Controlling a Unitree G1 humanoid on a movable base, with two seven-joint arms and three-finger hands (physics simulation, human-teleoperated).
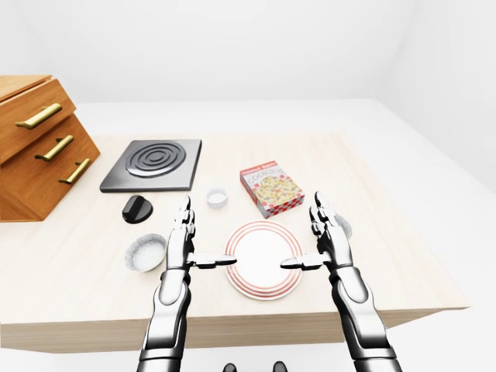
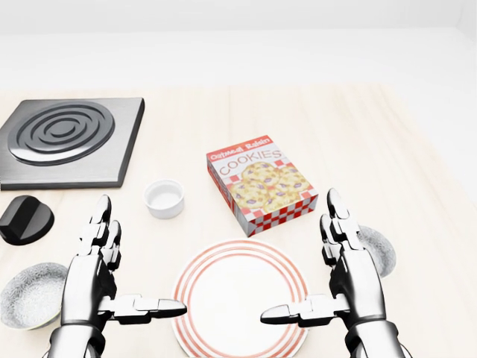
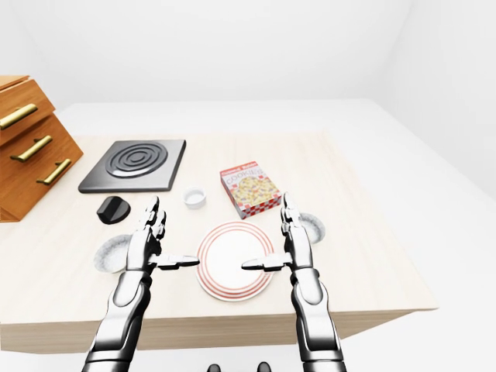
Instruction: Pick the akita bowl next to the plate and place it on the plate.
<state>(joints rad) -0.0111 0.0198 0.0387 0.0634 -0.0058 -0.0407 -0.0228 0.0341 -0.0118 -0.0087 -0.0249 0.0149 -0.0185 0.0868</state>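
A white plate (image 2: pixel 240 283) with red rings lies on the wooden table, low in the middle of the head view. A speckled grey-white bowl (image 2: pixel 381 250) sits close to its right edge, partly hidden behind my right hand (image 2: pixel 313 268). A second similar bowl (image 2: pixel 30 294) lies further off to the plate's left, beyond my left hand (image 2: pixel 128 272). Both hands hover open, fingers upright and thumbs pointing inward over the plate's edges. Neither holds anything.
A cookie box (image 2: pixel 261 183) and a small white ramekin (image 2: pixel 164 198) lie just above the plate. A black stove plate (image 2: pixel 71 138) and a black rounded object (image 2: pixel 26 218) are at the left. A wooden drawer cabinet (image 1: pixel 39 143) stands far left. The table edge (image 1: pixel 232 325) is close below.
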